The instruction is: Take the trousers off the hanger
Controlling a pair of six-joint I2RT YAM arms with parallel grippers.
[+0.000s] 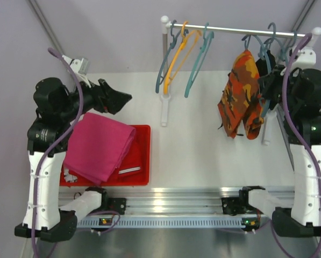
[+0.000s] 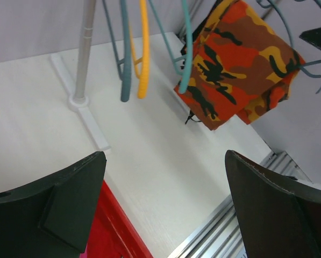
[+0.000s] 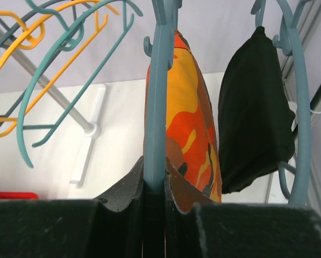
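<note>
Right gripper clenched on teal hanger, orange camouflage trousers hanging on it just beyond the fingers, left gripper spread wide, empty.

Bright cloth on a white worktop
The camouflage trousers are blotched orange, red, brown and black; the plain trousers are black. The magenta pink garment covers a red bin. There is a teal hanger among other teal ones, and one orange-yellow hanger.
</note>
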